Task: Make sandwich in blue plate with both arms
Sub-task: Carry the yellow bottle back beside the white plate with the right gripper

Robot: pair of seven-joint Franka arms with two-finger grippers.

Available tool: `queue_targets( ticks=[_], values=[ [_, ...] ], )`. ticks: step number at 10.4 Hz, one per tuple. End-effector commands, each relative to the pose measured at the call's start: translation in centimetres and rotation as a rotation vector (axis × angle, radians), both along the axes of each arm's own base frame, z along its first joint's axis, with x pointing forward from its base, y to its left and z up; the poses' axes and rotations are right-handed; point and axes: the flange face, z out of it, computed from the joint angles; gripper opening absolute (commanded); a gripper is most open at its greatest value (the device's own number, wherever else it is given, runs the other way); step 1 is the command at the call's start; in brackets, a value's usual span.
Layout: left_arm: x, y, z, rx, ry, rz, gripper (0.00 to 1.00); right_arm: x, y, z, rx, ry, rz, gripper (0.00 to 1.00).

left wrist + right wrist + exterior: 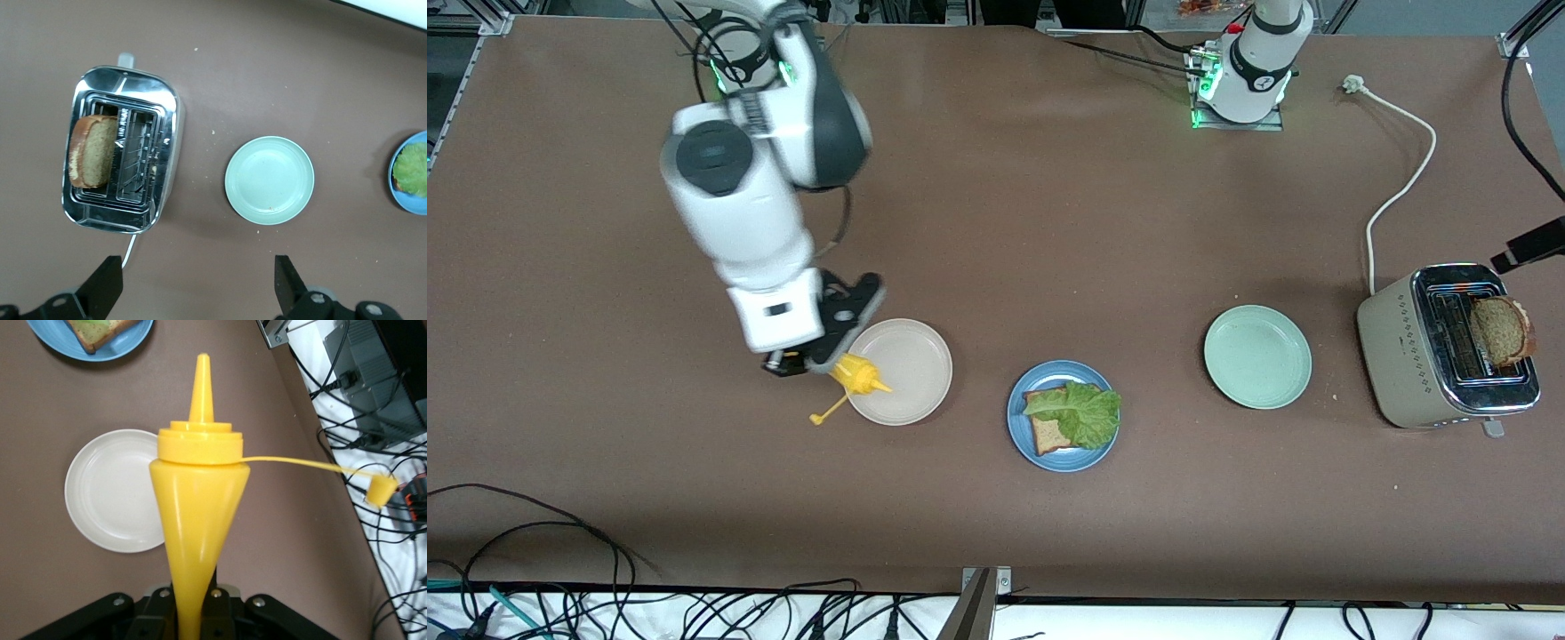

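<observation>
Right gripper [811, 363] jaws clamped on yellow bottle [857, 373] (cap dangling) over beige plate [911, 356]. Left gripper [197, 280] jaws wide, empty, above toaster [123, 150]. Brown table [1049, 222].

— What colours are showing?
— A yellow squeeze bottle [857, 374], a blue plate [1021, 425] carrying green lettuce [1080, 411] on brown bread [1048, 434].
— And at three o'clock?
— A pale green plate [1257, 356], a beige toaster [1405, 356].

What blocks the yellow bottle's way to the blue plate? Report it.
Nothing visible. The right tool, shut on the yellow bottle, is over the beige plate; only bare table lies between that and the blue plate. The left tool is open above the table near the toaster.
</observation>
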Motion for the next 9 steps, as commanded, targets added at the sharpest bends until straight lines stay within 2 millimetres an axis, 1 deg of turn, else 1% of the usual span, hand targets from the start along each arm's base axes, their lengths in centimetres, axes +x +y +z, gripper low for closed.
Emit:
queue_targets(
  ticks=[1, 2, 3, 5, 6, 7, 8, 9],
  values=[
    [1.6, 2.4, -2.5, -0.007, 0.021, 0.015, 1.0, -0.8, -10.4, 0.4, 0.243, 0.103, 0.064, 0.0],
    [1.6, 2.8, -2.9, 0.021, 0.032, 0.013, 1.0, -0.5, -13.2, -0.2, 0.308, 0.112, 0.109, 0.0],
    [1.9, 3.3, -4.0, 0.048, 0.058, 0.012, 1.0, -0.1, -16.5, -1.1, 0.406, 0.125, 0.144, 0.0],
    [3.0, 4.3, -7.6, 0.109, 0.121, -0.005, 1.0, 0.3, -22.7, -3.9, 0.606, 0.151, 0.218, 0.0],
    [3.6, 4.7, -9.0, 0.119, 0.128, -0.037, 1.0, 0.3, -26.0, -5.7, 0.682, 0.164, 0.24, 0.0],
    [4.0, 5.4, -10.0, 0.118, 0.123, -0.082, 1.0, 0.1, -28.7, -7.8, 0.769, 0.175, 0.28, 0.0],
    [4.5, 5.9, -11.2, 0.117, 0.121, -0.091, 1.0, -0.1, -31.1, -10.2, 0.834, 0.171, 0.324, 0.0],
    [4.5, 7.3, -12.6, 0.113, 0.128, -0.075, 1.0, -0.4, -32.9, -12.6, 0.906, 0.163, 0.372, 0.0]
  ],
)
